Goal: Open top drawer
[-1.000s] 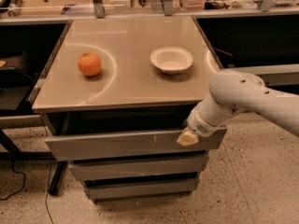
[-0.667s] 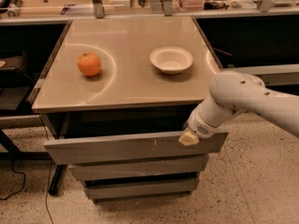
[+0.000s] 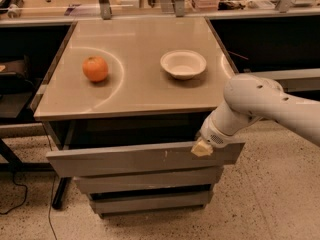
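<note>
Camera view looks down on a tan table (image 3: 145,91) with three grey drawers stacked under its front edge. The top drawer (image 3: 125,159) sits just below that edge and is pulled part way out: its flat, slanted front stands forward of the table, and a dark gap shows between the two. It is the widest of the three, with a few small pale scratches right of its centre.

The gripper (image 3: 202,148) is below the table's front right corner, its pale tip against the upper edge of the drawer front near the right end. Whether it is parted or closed cannot be told. The white arm (image 3: 260,104) reaches in from the right of the table and bends down to the gripper.

The middle drawer (image 3: 150,180) and the bottom drawer (image 3: 150,202) lie further under the table, narrower and set back behind the top one.

On the table, an orange (image 3: 95,68) rests toward the left side and a white bowl (image 3: 183,64) stands upright toward the right, well apart from it. The table stands on a speckled floor (image 3: 270,199).
</note>
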Tool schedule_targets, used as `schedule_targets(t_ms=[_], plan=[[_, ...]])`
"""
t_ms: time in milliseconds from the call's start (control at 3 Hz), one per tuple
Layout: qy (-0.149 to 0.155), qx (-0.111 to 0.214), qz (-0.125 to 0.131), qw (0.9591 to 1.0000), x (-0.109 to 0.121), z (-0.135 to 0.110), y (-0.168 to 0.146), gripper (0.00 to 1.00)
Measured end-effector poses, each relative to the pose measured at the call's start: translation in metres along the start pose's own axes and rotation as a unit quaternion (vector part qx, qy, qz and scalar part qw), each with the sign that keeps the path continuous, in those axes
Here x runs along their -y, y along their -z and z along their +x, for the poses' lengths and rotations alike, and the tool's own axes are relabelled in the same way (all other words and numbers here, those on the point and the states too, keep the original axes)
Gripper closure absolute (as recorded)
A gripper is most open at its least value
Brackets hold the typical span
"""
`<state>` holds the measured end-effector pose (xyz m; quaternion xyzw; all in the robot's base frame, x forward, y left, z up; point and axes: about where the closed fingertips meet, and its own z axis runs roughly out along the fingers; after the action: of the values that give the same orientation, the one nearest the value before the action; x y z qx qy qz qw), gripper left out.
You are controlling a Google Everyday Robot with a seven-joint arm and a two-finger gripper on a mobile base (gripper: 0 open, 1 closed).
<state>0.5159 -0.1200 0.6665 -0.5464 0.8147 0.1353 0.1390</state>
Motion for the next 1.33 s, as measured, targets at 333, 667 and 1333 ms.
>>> schedule_targets(t_ms=[333, 667, 1333], plan=[[0.000, 0.000, 0.000, 1.0000, -0.001, -0.003, 0.008, 1.00], [-0.012, 0.000, -0.008, 0.9999, -0.011, -0.001, 0.013, 1.00], [-0.049, -0.011, -0.018, 0.9986, -0.043, 0.023, 0.025, 1.00]])
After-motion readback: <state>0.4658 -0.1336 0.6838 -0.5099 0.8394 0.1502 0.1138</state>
